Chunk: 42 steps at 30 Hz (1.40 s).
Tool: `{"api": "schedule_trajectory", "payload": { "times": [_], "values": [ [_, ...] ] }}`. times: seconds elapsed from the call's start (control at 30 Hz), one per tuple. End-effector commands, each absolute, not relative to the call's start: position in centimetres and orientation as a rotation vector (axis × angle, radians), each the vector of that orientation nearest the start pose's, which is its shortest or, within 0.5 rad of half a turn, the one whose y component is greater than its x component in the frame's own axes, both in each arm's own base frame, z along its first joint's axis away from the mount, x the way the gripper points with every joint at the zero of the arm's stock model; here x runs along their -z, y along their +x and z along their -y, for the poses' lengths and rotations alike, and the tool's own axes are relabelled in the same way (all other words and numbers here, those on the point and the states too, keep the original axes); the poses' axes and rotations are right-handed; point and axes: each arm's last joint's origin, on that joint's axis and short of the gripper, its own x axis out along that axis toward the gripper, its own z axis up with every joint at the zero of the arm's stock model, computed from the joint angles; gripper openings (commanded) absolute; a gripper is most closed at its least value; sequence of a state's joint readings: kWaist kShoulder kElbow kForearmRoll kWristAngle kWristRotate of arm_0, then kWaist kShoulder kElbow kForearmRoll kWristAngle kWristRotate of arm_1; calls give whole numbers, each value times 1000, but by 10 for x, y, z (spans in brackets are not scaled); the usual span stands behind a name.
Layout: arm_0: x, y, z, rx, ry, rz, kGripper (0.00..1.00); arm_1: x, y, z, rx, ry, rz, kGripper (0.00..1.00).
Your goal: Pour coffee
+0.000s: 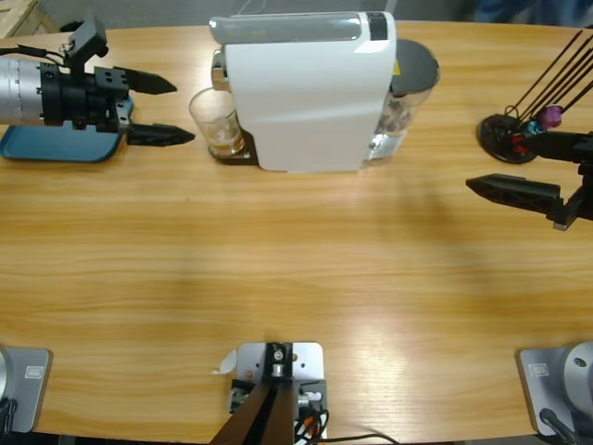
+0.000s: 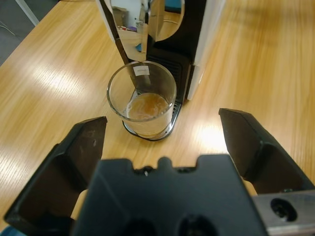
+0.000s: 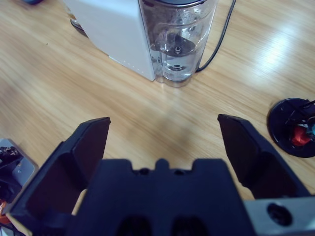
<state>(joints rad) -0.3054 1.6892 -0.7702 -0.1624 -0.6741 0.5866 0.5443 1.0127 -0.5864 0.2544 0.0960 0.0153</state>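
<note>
A little amber coffee (image 2: pixel 146 104) sits in a glass (image 1: pixel 215 119) under the white machine (image 1: pixel 310 88), both grippers' fingers spread.

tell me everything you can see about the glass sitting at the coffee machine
The glass is a clear, straight-sided tumbler standing upright on the dark drip tray at the front of the white coffee machine. It holds only a shallow layer of amber-brown coffee. A small white label shows on its far wall. The left tool faces it, jaws open, not touching.
</note>
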Motion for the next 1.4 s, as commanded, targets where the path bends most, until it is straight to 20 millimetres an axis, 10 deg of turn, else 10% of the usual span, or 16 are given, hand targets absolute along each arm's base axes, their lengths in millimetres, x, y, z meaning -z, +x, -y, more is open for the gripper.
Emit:
{"api": "schedule_trajectory", "payload": {
  "times": [0.03,1.4],
  "values": [
    [-219,294,125,1128,349,-518,988,-274,109,-72,-601,-139,-734,1000],
    [-192,331,168,1161,403,-558,991,-275,108,-71,-602,-137,-725,1000]
  ]
}}
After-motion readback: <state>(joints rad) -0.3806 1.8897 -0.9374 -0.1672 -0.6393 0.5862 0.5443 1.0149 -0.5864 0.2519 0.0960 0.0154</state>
